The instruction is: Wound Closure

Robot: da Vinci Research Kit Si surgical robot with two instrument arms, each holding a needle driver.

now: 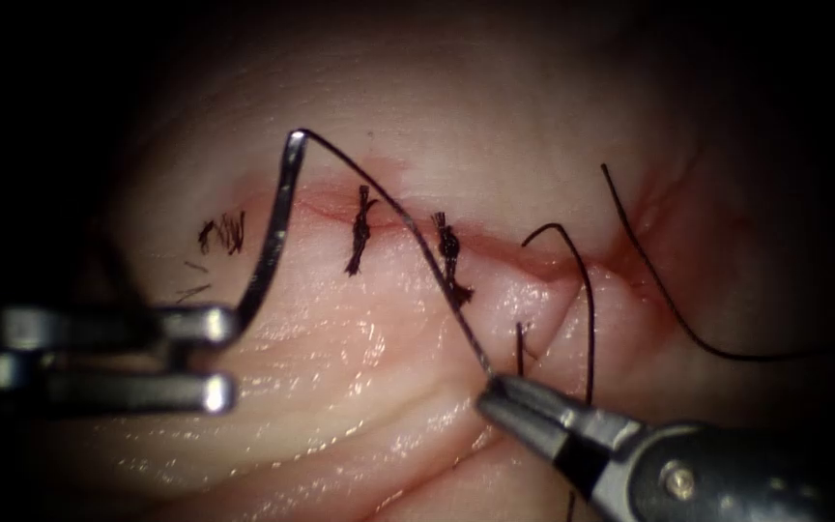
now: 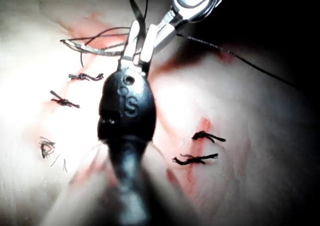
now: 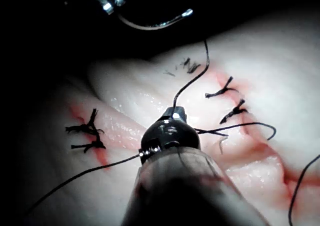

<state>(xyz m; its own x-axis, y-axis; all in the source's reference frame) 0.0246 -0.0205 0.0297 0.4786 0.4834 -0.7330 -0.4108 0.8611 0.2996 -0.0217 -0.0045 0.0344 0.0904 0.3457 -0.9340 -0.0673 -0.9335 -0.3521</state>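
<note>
L pincer (image 1: 222, 358) holds needle (image 1: 277, 227) around its middle, clear of tissue (image 1: 359, 387); R pincer (image 1: 491, 390) grips thread (image 1: 417, 251): mid-stitch, next needs careful slack control.

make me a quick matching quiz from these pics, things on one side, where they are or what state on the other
Things:
1. needle
2. thread
3. knots
4. tissue

States:
A. tied across the cut
B. held around its middle by the left claw, clear of the tissue
C. runs from the needle's back end to the shut right claw
D. pale, with red fluid along the cut

Pairs: 1-B, 2-C, 3-A, 4-D
</note>
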